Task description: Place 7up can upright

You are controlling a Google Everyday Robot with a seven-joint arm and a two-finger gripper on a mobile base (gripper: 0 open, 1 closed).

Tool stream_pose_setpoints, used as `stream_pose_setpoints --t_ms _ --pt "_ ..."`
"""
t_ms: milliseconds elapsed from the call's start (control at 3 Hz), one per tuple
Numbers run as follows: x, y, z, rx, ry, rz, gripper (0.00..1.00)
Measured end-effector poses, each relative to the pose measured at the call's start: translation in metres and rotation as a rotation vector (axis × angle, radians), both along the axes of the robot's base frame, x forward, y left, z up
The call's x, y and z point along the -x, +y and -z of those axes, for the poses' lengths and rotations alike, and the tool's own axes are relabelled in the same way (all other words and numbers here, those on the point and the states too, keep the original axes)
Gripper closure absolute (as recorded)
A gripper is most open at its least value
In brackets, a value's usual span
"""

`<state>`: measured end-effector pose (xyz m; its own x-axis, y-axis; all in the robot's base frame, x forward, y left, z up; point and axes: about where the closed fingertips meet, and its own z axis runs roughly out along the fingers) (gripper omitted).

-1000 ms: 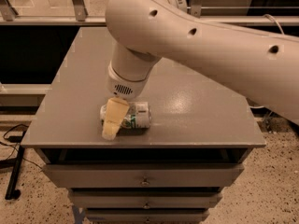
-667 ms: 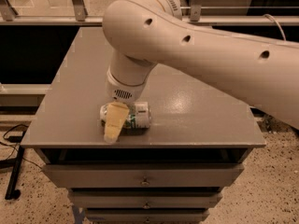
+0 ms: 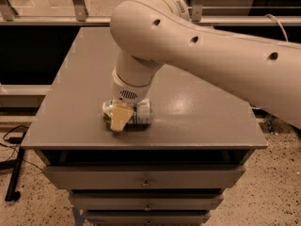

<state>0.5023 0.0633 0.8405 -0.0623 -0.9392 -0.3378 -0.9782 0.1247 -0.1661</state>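
The 7up can, silvery with green markings, lies on its side on the grey table, near the front edge and left of centre. My gripper slants down from the big cream arm and sits right at the can's left end, its yellowish tip in front of the can. The part of the can behind the gripper is hidden.
The table is the top of a drawer cabinet with drawers below. A metal rail runs behind it. Black cables lie on the speckled floor at the left. The arm spans the table's right and back side.
The arm's upper part has swung a little lower and to the right. The gripper and the lying can stay in about the same place on the table.
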Motion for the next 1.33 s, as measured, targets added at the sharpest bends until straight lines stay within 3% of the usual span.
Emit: stream_pose_setpoints --t_ms 333,667,1000,1333 --pt "-0.002 0.002 -0.020 -0.028 -0.009 0.002 0.59" --pt "-0.008 0.005 -0.049 -0.079 -0.029 0.006 0.90" --pt "-0.017 0.002 -0.073 -0.189 -0.025 0.013 1.00" --pt "-0.037 -0.006 -0.098 -0.373 -0.029 0.008 1.00"
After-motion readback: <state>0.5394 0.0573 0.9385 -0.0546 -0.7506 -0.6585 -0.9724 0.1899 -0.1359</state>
